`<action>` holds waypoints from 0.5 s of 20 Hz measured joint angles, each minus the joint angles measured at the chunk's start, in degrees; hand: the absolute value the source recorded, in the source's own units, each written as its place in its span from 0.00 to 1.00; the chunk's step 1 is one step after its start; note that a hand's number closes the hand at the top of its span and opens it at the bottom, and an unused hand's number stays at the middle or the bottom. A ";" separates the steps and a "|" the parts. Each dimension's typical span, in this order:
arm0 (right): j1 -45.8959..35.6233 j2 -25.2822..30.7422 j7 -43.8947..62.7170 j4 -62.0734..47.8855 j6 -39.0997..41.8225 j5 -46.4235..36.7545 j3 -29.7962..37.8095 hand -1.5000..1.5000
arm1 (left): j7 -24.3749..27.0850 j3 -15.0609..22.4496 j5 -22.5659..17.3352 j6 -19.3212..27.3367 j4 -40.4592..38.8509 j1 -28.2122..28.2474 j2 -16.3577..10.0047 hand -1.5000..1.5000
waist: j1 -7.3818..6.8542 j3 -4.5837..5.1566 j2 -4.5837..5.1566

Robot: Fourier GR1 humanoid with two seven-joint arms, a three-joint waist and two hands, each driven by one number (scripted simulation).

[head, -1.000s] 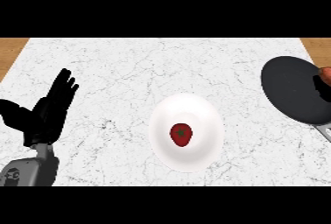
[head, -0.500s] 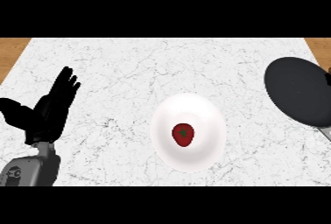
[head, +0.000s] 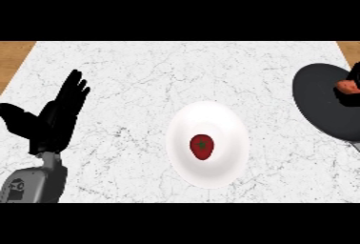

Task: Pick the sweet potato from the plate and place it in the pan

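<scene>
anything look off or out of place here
Nothing is spilled or askew. One oddity: the plate holds a green-topped red fruit, not a sweet potato. An orange-brown piece, likely the sweet potato, is in the right hand over the pan at the right edge.

No legible text or markings

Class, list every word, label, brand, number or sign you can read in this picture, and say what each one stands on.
No text can be read anywhere in the head view.
On the left forearm: a small dark mark on the grey casing, too small to read.
On the plate, the pan and the counter: no lettering.
</scene>
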State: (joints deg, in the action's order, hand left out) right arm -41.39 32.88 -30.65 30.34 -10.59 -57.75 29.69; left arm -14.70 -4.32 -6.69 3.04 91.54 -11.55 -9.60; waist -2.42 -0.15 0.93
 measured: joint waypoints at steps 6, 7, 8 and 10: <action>-2.08 2.62 2.71 -10.86 1.67 0.73 2.41 0.00 | -0.03 0.42 0.44 0.11 -0.28 -0.63 0.32 0.50 | -0.47 -0.08 0.33; -2.05 2.70 2.35 -12.25 1.65 0.80 2.58 0.00 | -0.05 0.51 0.50 0.08 -0.07 -0.30 0.35 0.50 | -0.58 -0.09 0.34; -2.19 3.51 1.59 -13.42 2.65 1.12 2.87 0.00 | 0.34 0.62 0.51 0.04 0.49 0.72 0.55 0.50 | -0.65 -0.12 0.32; -2.72 3.80 0.25 -15.26 3.18 1.86 3.54 0.00 | 0.63 0.92 1.11 0.57 0.40 0.48 0.95 0.50 | -0.60 -0.14 0.34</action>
State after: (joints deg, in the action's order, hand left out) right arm -44.11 36.68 -30.40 15.09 -7.40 -55.89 33.23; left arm -14.07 -3.41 -5.58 3.61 91.94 -11.07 -8.66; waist -3.02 -0.29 1.27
